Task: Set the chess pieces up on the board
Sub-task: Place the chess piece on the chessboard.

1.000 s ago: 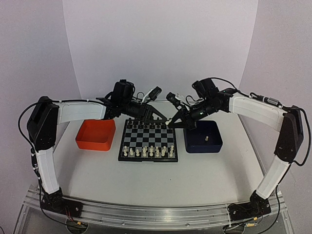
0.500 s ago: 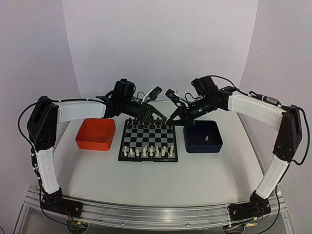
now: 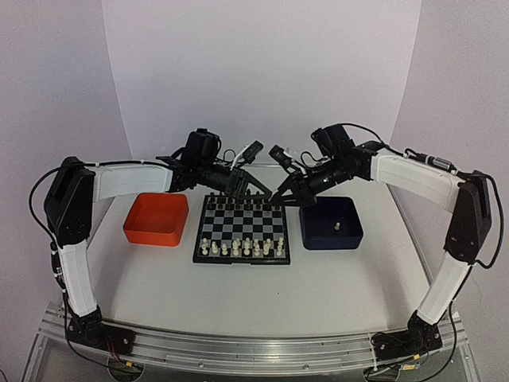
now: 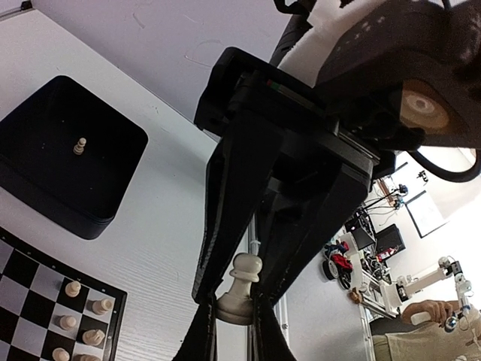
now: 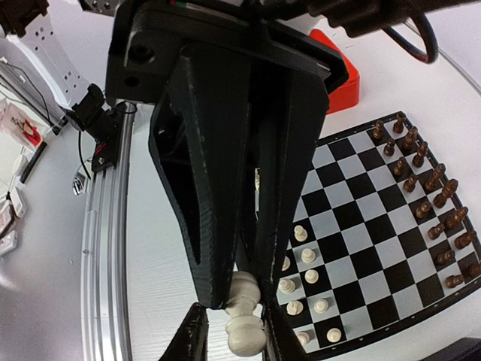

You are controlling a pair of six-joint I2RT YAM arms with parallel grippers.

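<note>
My two grippers meet tip to tip above the far right corner of the board [image 3: 242,226]. Between them is one cream-white pawn [image 4: 239,292]. The left gripper [image 4: 234,325] is shut on the pawn's base. The right gripper [image 5: 239,338] stands slightly open around the pawn's [image 5: 246,320] round head, with a gap on one side. In the top view the left gripper [image 3: 264,191] and the right gripper [image 3: 280,193] hide the pawn. Several white chess pieces [image 3: 242,247] fill the board's two near rows. Dark pieces [image 3: 238,206] line the far edge.
A dark blue tray [image 3: 330,242] right of the board holds a single white pawn [image 3: 336,226]. An orange tray [image 3: 151,235] sits left of the board. The white table's back ends in a straight edge against an upright white wall just behind the grippers.
The left gripper has shut on the pawn's base. The right gripper, shut on the pawn before, has opened a little. Both arms have hardly moved.
</note>
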